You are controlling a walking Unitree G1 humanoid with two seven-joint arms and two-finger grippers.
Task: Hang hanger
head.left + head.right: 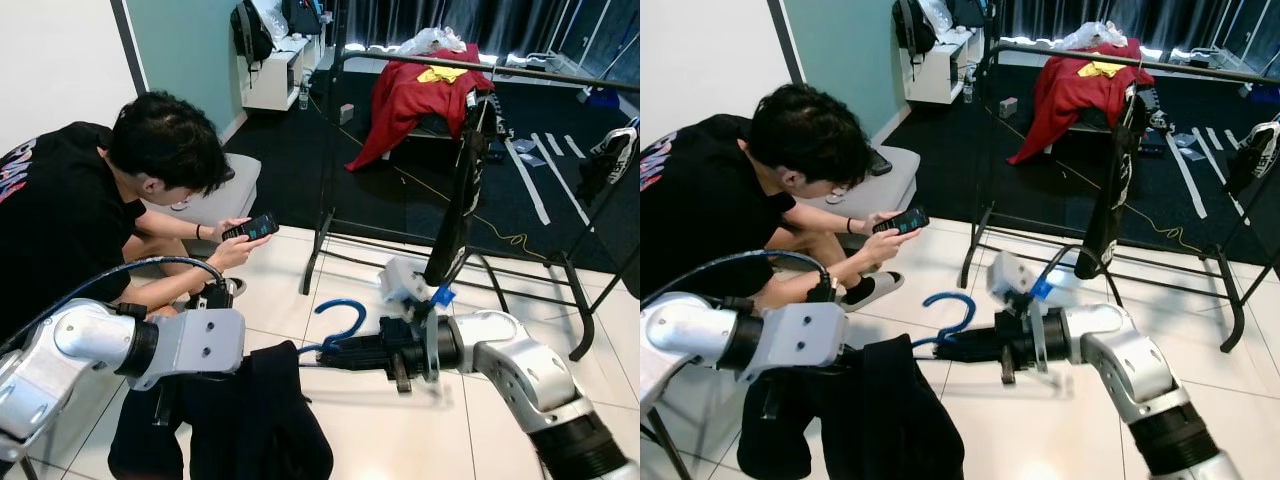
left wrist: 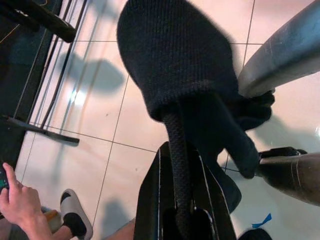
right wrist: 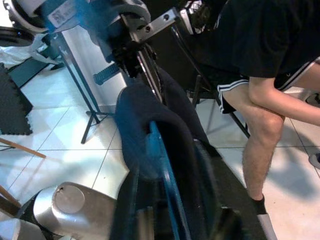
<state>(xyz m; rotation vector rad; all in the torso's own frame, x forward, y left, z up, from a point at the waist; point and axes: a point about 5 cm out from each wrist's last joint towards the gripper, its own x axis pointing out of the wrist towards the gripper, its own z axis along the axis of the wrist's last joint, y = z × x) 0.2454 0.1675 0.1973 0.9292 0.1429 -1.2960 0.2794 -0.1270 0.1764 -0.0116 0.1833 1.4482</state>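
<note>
Silver rounded arm shells w/ black joint rings; black cable loops over left arm [image 1: 95,345]; right arm [image 1: 520,365] w/ blue tape bit nr wrist; long black fingers.

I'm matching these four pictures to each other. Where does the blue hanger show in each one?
Left eye view: the blue hanger has its hook curling up at lower centre, above the dark garment.
Right eye view: hook at lower centre, left of the right tool.
Left wrist view: I cannot make out the hanger.
Right wrist view: a blue strip running up through the dark garment.
Shared landmark: the dark garment.
</note>
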